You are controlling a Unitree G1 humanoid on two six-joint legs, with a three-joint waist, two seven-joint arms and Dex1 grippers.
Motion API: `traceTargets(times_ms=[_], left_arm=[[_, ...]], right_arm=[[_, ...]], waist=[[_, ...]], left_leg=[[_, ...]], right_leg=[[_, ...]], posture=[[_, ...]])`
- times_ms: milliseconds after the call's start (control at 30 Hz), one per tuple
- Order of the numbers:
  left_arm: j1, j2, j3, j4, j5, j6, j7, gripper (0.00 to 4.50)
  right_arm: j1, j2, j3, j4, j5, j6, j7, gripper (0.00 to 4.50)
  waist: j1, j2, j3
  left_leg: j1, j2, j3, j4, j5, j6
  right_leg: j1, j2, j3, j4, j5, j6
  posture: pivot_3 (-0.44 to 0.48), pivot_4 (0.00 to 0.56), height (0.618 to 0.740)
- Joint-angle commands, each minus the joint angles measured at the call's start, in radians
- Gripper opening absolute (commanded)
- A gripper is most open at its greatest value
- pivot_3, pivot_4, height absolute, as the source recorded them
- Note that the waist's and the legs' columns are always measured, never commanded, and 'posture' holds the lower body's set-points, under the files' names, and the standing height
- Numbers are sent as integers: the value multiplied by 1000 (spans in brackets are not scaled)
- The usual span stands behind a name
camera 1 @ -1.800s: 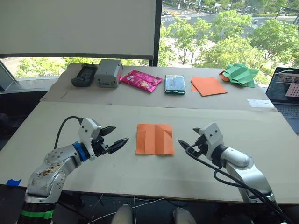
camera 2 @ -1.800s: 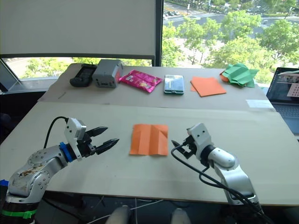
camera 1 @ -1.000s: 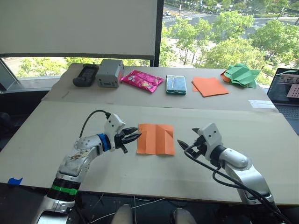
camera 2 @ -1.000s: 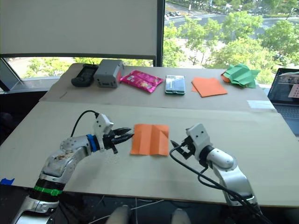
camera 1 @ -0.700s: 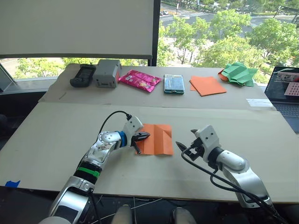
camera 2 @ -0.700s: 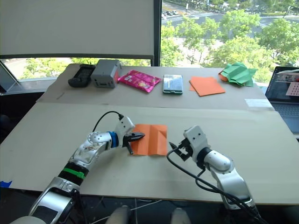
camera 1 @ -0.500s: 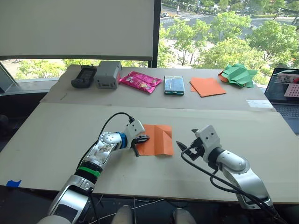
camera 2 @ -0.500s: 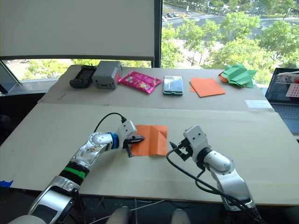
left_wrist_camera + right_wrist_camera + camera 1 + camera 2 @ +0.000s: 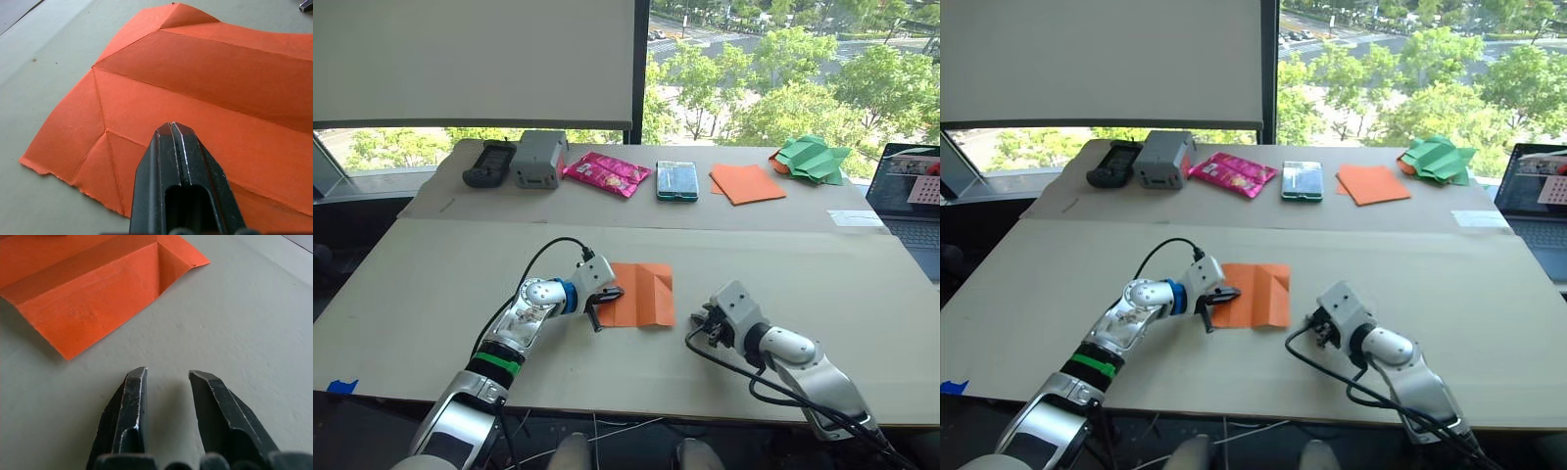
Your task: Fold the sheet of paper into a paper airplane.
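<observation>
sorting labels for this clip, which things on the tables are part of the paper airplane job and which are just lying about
Part of the job:
- creased orange sheet of paper
- left claw, shut on its edge
- right claw, open just short of the sheet

Lying about:
- smooth orange sheet
- green paper shape
- pink packet
- grey box
- black device
- laptop

The sheet of paper (image 9: pixel 1255 295) is seen flat on the table (image 9: pixel 1489 294). Its left edge is met by the left gripper (image 9: pixel 1222 295); the right gripper (image 9: pixel 1316 323) is held near.
</observation>
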Motion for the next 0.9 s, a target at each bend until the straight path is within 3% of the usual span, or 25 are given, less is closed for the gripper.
traceTargets(times_ms=[33,200,400,733,900], left_arm=[[40,14,-24,23,43,47,-7,0],[43,8,-17,13,45,56,-5,0],[41,7,-11,18,51,56,-6,0],[46,14,-3,12,54,64,0,0],[55,20,4,-6,52,77,4,0]], right_arm=[[-45,19,70,34,-36,-16,13,38],[-133,96,132,160,-78,-60,3,38],[-221,195,88,249,-47,-107,0,38],[-256,290,39,166,81,-91,56,38],[-211,214,-11,112,73,-61,57,38]], waist=[[-3,-1,0],[-14,-2,-3],[-18,-2,-3],[-18,0,-3],[-13,0,-3]], left_leg=[[0,0,0,0,0,0],[2,0,0,0,0,-1],[2,0,-1,0,0,1],[1,0,-1,0,1,1],[0,0,-1,0,0,1]], right_leg=[[0,0,0,0,0,0],[1,0,0,1,0,0],[0,0,0,2,0,0],[0,0,0,2,0,0],[0,0,0,2,0,0]], posture=[[0,150,702],[0,150,702],[0,150,702],[0,150,702],[0,150,702]])
